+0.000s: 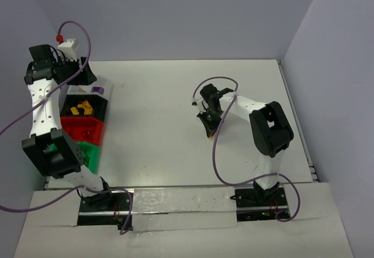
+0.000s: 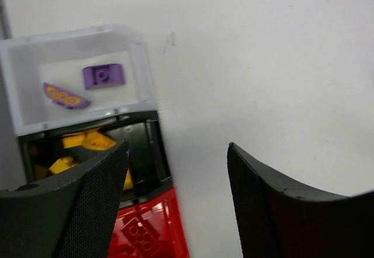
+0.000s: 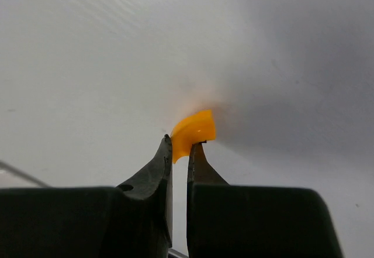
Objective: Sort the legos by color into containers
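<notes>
Row of bins, far to near: clear bin, two purple pieces; black bin, yellow pieces; red bin, red bricks; green bin. One orange curved piece pinched between right gripper tips.

Containers in a row along the left edge of the table.
The row runs near to far, each container touching the next; the farthest container holds two legos, apart from each other; the second container, just nearer, holds a heap of legos; the left gripper hangs above the row's far end; the right gripper, well apart to the right, pinches a lego piece low over the table.
</notes>
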Robot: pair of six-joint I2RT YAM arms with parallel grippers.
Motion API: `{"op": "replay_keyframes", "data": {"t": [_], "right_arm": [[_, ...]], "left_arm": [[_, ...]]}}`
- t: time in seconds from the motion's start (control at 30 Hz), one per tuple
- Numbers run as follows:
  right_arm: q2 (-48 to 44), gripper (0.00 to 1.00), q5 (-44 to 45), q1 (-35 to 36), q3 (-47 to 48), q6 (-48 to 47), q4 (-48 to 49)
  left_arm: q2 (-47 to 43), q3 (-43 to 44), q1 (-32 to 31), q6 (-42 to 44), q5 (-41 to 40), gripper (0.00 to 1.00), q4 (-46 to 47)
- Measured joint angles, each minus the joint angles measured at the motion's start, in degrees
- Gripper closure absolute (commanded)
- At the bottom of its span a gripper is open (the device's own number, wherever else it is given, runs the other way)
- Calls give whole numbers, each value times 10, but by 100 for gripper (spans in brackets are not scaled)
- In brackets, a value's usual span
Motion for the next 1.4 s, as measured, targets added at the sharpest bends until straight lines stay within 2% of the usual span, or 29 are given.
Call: {"op": "replay_keyframes", "data": {"t": [0.1, 0.23, 0.37, 0.5, 0.6, 0.77, 0.93, 1.2, 1.4], "right_arm": [[-1, 100, -79, -3, 42, 15, -5], [-6, 100, -196, -12, 114, 110, 27], [-6, 100, -267, -25, 159, 260, 100], [-7, 100, -312, -33, 146, 458, 222], [-6, 100, -332, -35, 129, 600, 295], [-6, 100, -349, -34, 107, 767, 355], [-5, 100, -354, -30, 89, 845, 373], [-5, 100, -363, -27, 80, 886, 387], [-5, 100, -370, -27, 78, 892, 391]], "left_arm": [[-33, -47, -5, -9, 45, 25, 22], [-82, -116, -36, -29, 94, 25, 61], [-129, -191, -107, -58, 117, 25, 105], [-158, -254, -182, -111, 125, 26, 163], [-156, -277, -226, -155, 126, 27, 203], [-125, -272, -302, -200, 112, 30, 228], [-73, -239, -367, -234, 105, 36, 237], [-46, -215, -395, -278, 95, 41, 255], [-27, -195, -404, -298, 74, 55, 266]]}}
